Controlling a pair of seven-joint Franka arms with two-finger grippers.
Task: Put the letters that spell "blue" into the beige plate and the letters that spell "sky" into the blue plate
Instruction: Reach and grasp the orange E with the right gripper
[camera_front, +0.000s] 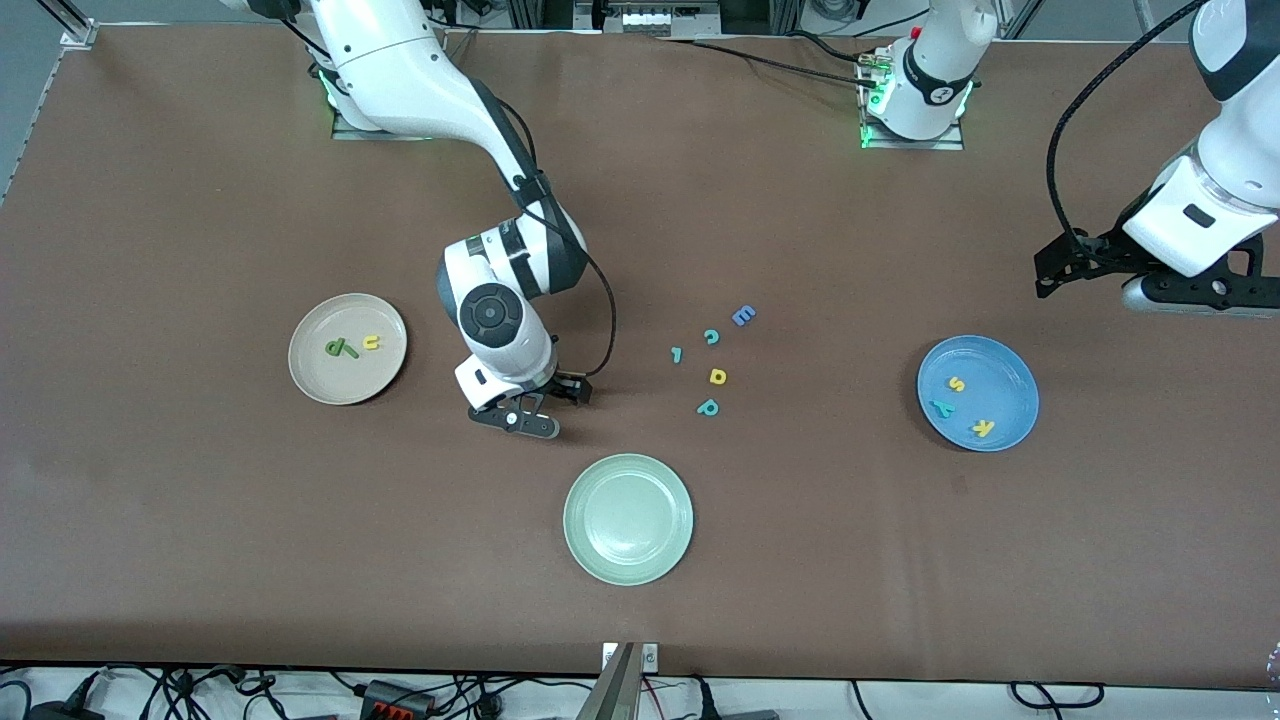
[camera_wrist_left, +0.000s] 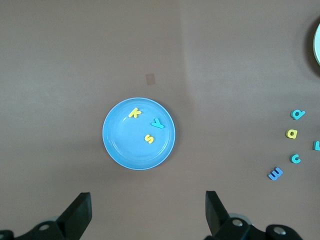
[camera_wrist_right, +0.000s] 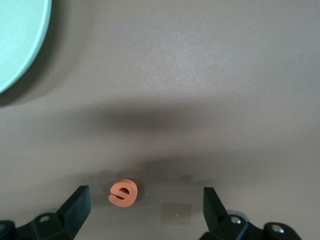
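Three letters (camera_front: 956, 383) in blue plate (camera_front: 1010, 372)

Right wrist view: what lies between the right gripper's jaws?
The small orange letter e lies flat on the brown table between the open jaws of the right gripper, nearer one jaw, untouched, as the right wrist view shows.

An orange e (camera_wrist_right: 123, 193) lies flat on the brown table (camera_wrist_right: 200, 90) between the right pincer's (camera_wrist_right: 145, 202) spread fingers (camera_wrist_right: 77, 202), with the pale green plate's (camera_wrist_right: 20, 45) rim showing well apart.
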